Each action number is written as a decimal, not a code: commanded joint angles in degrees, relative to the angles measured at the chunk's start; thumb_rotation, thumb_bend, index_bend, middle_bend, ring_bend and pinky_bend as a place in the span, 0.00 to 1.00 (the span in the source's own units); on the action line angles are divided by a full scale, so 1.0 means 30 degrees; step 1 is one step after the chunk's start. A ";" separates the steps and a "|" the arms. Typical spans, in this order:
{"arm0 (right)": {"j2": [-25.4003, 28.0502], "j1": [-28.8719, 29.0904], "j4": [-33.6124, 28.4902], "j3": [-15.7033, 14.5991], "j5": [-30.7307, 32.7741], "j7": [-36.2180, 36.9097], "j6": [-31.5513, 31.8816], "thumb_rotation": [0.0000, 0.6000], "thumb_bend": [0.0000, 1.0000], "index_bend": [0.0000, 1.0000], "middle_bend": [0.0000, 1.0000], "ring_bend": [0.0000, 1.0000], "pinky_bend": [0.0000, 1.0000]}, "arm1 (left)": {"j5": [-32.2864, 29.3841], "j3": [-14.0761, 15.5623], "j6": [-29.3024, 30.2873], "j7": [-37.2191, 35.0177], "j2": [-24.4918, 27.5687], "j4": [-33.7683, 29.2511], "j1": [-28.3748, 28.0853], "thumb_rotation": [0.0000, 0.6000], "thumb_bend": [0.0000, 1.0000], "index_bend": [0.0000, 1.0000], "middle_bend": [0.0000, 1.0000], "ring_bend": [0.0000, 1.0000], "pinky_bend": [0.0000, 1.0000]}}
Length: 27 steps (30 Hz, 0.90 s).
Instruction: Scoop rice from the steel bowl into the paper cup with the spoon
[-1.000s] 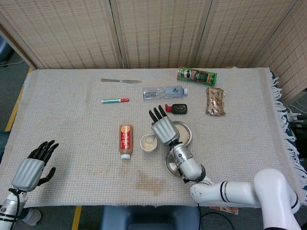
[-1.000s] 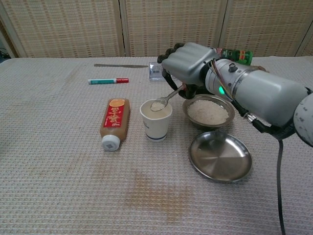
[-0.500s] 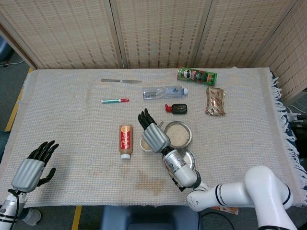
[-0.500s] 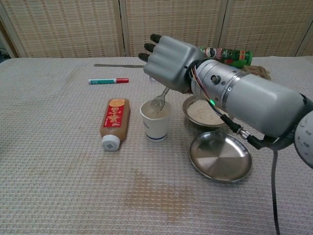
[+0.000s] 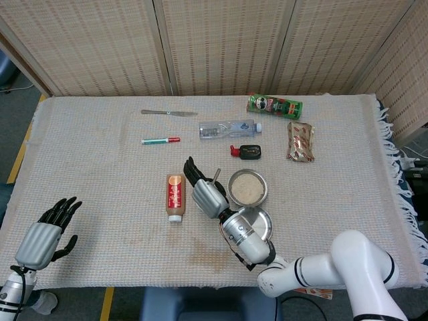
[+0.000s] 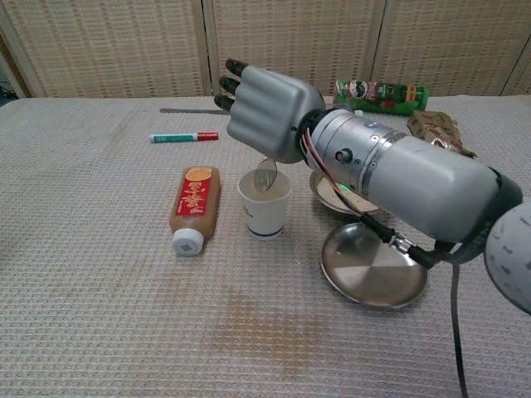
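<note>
My right hand [image 6: 267, 110] hovers over the white paper cup [image 6: 265, 206] and grips the metal spoon [image 6: 265, 175]. The spoon's bowl is tipped downward into the cup's mouth. In the head view the right hand [image 5: 204, 193] covers the cup, and only the spoon's handle tip [image 5: 215, 174] pokes out. The steel bowl [image 5: 247, 188] of rice stands just right of the cup; in the chest view my forearm hides most of it. My left hand [image 5: 47, 235] hovers over the table's near left corner, fingers apart and holding nothing.
An empty steel plate [image 6: 374, 265] lies in front of the bowl. A sauce bottle [image 6: 193, 207] lies left of the cup. Farther back are a pen [image 5: 160, 140], a knife [image 5: 168, 113], a water bottle [image 5: 227, 128], a chip can [image 5: 274, 105], a snack pack [image 5: 300, 141] and a black key fob [image 5: 247, 151].
My right hand has swung left from beside the bowl to over the cup and rolled, tipping the spoon from level with rice to pointing down into the cup. Left hand unchanged.
</note>
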 commanded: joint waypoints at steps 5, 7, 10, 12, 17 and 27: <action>0.0075 0.0414 0.0255 -0.0587 -0.1312 -0.0666 -0.0441 1.00 0.34 0.61 0.06 0.00 0.00 | -0.0066 -0.0026 -0.0074 -0.0018 -0.0009 0.0051 -0.0017 1.00 0.43 0.00 0.00 0.00 0.22; 0.0117 0.0470 0.0163 -0.0647 -0.1342 -0.0952 -0.0546 1.00 0.34 0.61 0.06 0.00 0.00 | -0.0085 -0.0027 -0.0127 0.0003 -0.0021 0.0052 -0.0035 1.00 0.43 0.00 0.00 0.00 0.22; 0.0146 0.0705 0.0176 -0.0927 -0.1741 -0.1953 -0.0607 1.00 0.34 0.60 0.06 0.00 0.00 | -0.0116 -0.0031 -0.0168 0.0029 -0.0027 0.0048 -0.0043 1.00 0.43 0.00 0.00 0.00 0.22; 0.0168 0.0777 0.0140 -0.1074 -0.1967 -0.2306 -0.0662 1.00 0.34 0.60 0.06 0.00 0.00 | -0.0121 -0.0040 -0.0157 0.0023 -0.0021 0.0033 -0.0040 1.00 0.43 0.00 0.00 0.00 0.22; 0.0299 0.0858 -0.0056 -0.1360 -0.2520 -0.3214 -0.0630 1.00 0.34 0.60 0.06 0.00 0.00 | -0.0123 -0.0036 -0.0176 0.0013 -0.0009 0.0031 -0.0043 1.00 0.43 0.00 0.00 0.00 0.22; 0.0755 0.0316 -0.0602 -0.1047 -0.2463 -0.2699 -0.0349 1.00 0.34 0.60 0.06 0.00 0.00 | -0.0035 -0.0004 -0.0081 0.0014 0.0016 0.0002 -0.0001 1.00 0.43 0.00 0.00 0.00 0.22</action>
